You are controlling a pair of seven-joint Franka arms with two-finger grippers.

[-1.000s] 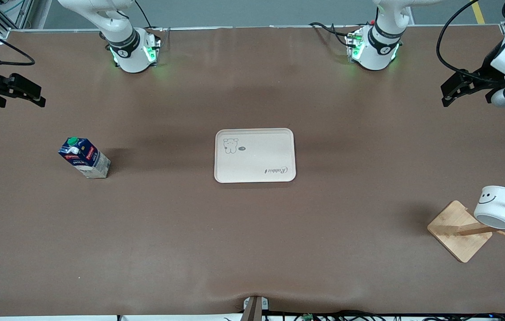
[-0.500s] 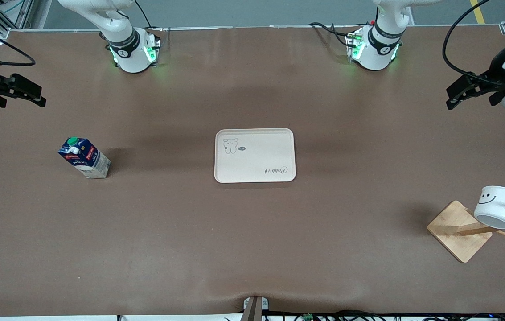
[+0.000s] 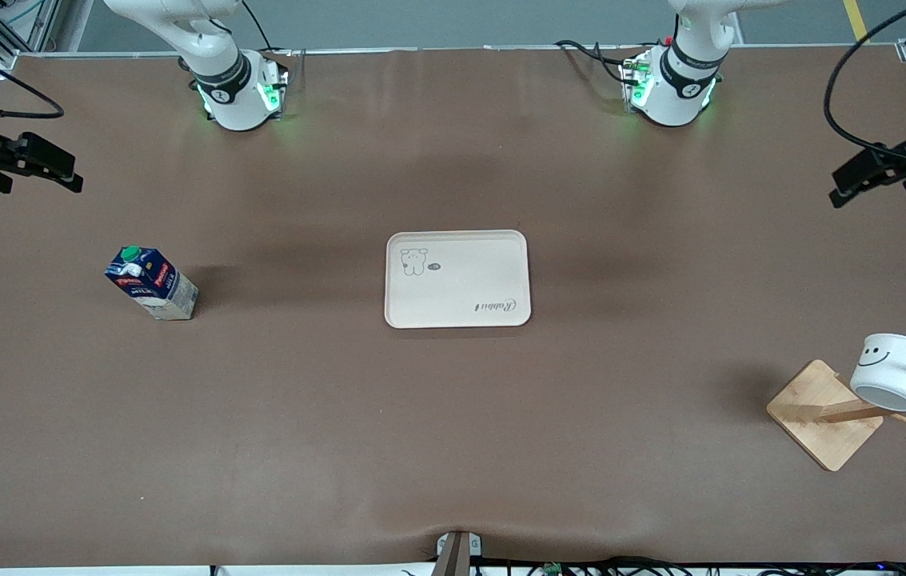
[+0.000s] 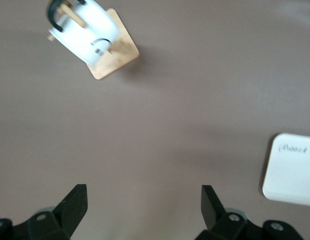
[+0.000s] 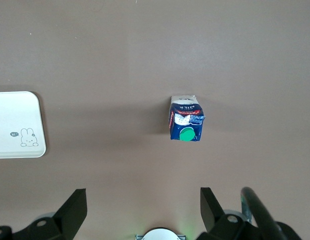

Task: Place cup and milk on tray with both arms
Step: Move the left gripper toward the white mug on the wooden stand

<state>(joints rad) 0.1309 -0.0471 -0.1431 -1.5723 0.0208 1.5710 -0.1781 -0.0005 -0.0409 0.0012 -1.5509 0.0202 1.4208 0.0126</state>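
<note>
The tray [image 3: 457, 278] lies mid-table, nothing on it. The milk [image 3: 151, 282] stands toward my right arm's end; the cup [image 3: 892, 370] hangs on a wooden rack [image 3: 824, 414] toward my left arm's end, seemingly by its handle. My right gripper [image 3: 53, 172] and left gripper [image 3: 860, 180] hang over bare table, jaws spread wide, holding nothing.

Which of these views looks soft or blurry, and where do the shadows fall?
Front view: sharp; the milk, tray and cup each cast a soft shadow on the table, with green glow at both arm bases. Left wrist view: slightly soft, the cup's face smeared. Right wrist view: crisp, with a faint shadow beside the carton.
</note>
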